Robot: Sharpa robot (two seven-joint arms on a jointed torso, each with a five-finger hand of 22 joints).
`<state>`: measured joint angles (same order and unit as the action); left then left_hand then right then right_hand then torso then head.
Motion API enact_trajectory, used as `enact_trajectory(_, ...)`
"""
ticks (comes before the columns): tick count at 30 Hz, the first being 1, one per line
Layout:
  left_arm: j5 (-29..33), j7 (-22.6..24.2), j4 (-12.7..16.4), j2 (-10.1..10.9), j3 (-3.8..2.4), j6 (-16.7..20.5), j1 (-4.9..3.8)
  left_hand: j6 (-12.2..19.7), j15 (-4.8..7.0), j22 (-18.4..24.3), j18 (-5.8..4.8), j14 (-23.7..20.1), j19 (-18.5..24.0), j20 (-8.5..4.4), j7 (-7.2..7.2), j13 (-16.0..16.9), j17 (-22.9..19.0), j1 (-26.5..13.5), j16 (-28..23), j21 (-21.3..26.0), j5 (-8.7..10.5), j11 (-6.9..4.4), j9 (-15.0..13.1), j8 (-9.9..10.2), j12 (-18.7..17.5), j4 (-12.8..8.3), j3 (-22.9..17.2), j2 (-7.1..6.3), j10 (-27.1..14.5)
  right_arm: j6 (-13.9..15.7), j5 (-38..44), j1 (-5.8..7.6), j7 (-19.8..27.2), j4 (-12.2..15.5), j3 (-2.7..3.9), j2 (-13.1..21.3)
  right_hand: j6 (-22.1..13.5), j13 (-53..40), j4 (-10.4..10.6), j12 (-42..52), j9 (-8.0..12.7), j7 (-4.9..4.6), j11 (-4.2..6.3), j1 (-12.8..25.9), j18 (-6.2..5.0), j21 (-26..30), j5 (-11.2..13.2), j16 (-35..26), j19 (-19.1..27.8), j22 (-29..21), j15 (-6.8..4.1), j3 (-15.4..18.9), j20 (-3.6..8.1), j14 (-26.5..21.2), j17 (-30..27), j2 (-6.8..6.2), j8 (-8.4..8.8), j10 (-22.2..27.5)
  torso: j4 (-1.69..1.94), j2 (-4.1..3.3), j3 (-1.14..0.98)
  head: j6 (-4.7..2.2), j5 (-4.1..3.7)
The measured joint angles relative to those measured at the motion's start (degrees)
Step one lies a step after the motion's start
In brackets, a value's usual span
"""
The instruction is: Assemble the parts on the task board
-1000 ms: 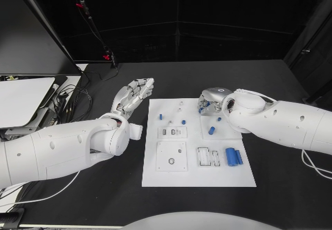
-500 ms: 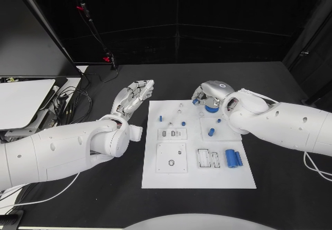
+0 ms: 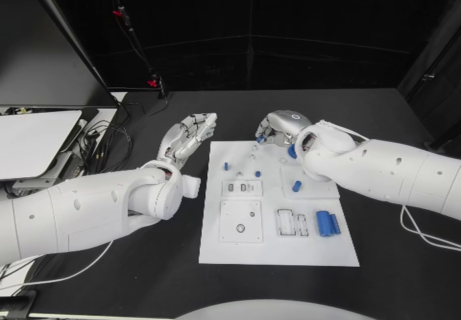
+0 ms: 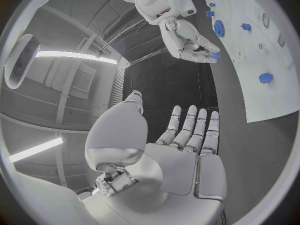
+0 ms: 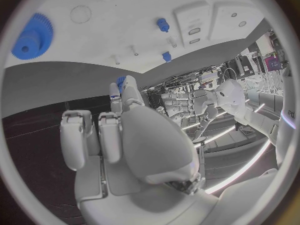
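Observation:
The white task board (image 3: 278,250) lies in the middle of the black table. My right hand (image 3: 276,128) hovers over the board's far edge and pinches a small blue part (image 5: 120,82) at its fingertips; that part (image 4: 214,56) is also seen in the left wrist view. A blue gear (image 3: 291,152) (image 5: 31,37) sits on the board just below that hand. A blue peg (image 3: 226,165), a small blue piece (image 3: 297,185) and two blue cylinders (image 3: 326,223) are on the board too. My left hand (image 3: 192,133) is off the board's far left corner, fingers straight and apart, holding nothing.
A white panel (image 3: 28,140) and loose cables (image 3: 106,137) lie at the table's left edge. A thin stand with red clips (image 3: 151,83) rises behind the left hand. Grey recessed sockets (image 3: 240,227) (image 3: 291,222) sit in the board's near half.
My right hand has moved off the blue gear toward the board's far edge and a little to the left, uncovering the gear. The left hand has stayed put.

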<state>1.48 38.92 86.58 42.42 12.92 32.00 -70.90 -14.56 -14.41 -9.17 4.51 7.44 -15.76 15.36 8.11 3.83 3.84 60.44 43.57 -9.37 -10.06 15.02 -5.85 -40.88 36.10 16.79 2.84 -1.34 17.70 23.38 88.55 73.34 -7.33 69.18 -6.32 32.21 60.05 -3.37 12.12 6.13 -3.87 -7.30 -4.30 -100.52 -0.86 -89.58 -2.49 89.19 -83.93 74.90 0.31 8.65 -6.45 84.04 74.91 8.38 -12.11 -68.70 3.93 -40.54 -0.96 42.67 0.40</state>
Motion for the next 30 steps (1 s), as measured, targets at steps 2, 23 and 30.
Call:
enact_trajectory(2,0.0,0.0,0.0,-0.04,0.0,0.0,0.0,0.0,0.0,0.0,0.0,0.0,0.0,0.0,0.0,0.0,0.0,0.0,0.0,0.0,0.0,0.0,0.01,0.0,0.0,0.0,0.0,0.0,0.0,-0.5,-0.1,0.0,0.1,-0.73,0.02,-0.58,0.01,0.0,0.0,-0.22,0.0,-0.01,0.0,0.0,0.0,0.0,0.0,0.0,0.0,0.0,0.0,0.0,0.0,0.0,0.0,0.0,0.04,0.0,0.0,0.0,0.01,-0.04,0.09)
enact_trajectory(23,0.0,0.0,0.04,0.24,0.0,0.01,0.0,0.0,0.21,-0.01,0.0,0.2,0.0,0.0,0.0,0.0,0.0,0.0,0.23,-0.23,0.0,0.13,0.07,-0.22,0.24,0.0,0.0,0.0,0.14,-5.35,0.48,-0.05,-1.42,-5.37,0.02,-5.03,0.22,0.01,0.52,-1.14,0.08,-0.31,0.0,0.01,0.0,0.0,-0.04,0.0,0.0,0.04,0.0,-0.22,0.0,0.0,-0.01,-0.01,0.71,0.01,-0.18,0.05,-0.04,0.42,0.59)
enact_trajectory(30,0.0,0.0,0.07,0.3,0.01,0.01,0.0,0.0,0.21,-0.04,0.0,0.2,0.0,0.0,0.0,0.0,0.0,0.0,0.22,-0.23,-0.23,0.13,0.13,-0.21,0.24,0.0,0.0,0.0,0.14,-5.59,2.1,-0.07,-2.8,-6.41,0.02,-6.19,0.37,0.03,0.52,-1.37,0.08,-0.17,-0.01,-0.37,0.0,0.0,-0.04,0.0,0.0,0.03,0.0,-0.22,0.0,0.0,0.04,-0.4,0.88,0.01,-0.18,0.06,-0.03,0.57,0.59)
